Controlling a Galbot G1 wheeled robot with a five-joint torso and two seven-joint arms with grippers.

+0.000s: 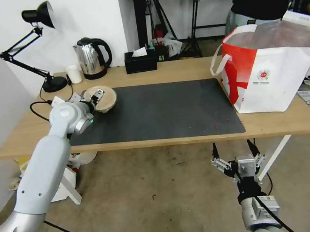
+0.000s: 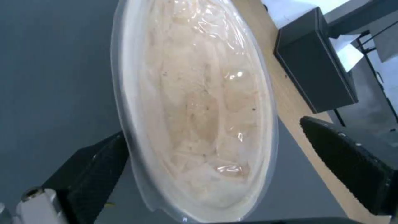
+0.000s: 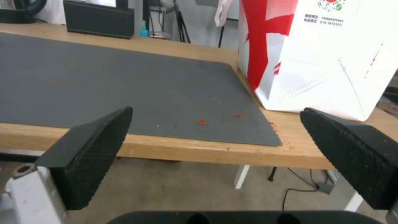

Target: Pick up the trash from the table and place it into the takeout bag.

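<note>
My left tool (image 1: 97, 99) is at the beige pulp bowl (image 1: 104, 98), at the mat's (image 1: 162, 111) far-left corner, well apart from the takeout bag (image 1: 271, 74). In the wrist view the bowl (image 2: 195, 105) sits tilted between my pads (image 2: 95, 174), w/ a clear film over its inside. One pad looks to touch the rim; the other pad (image 2: 352, 165) stands off it w/ counter showing between. So the tool is wide open around the bowl, not clamped yet, as far as I can tell.

Progress, my read: this bowl is the one piece of trash I see on the counter (image 1: 179, 69). The bag's mouth shows only silvery lining, so I can't tell what's inside. Left to do: close on the bowl, lift, carry it across the mat to the bag, drop it in.

My right tool (image 1: 236, 156) hangs idle below the counter's near edge, near the bag's side, pads (image 3: 89, 149) spread wide, holding nothing.

Surface: light wood counter, dark grey mat w/ a few red crumbs (image 3: 202, 122) near the bag-side corner. Bag stands upright just off the mat's edge. Far from the bag, along the back: steel kettle (image 1: 92, 57), small white cup (image 1: 74, 73), black desk lamp (image 1: 35, 48); a black tissue box (image 1: 140, 61) nearer the middle. Behind: white wall, stands, concrete floor.
</note>
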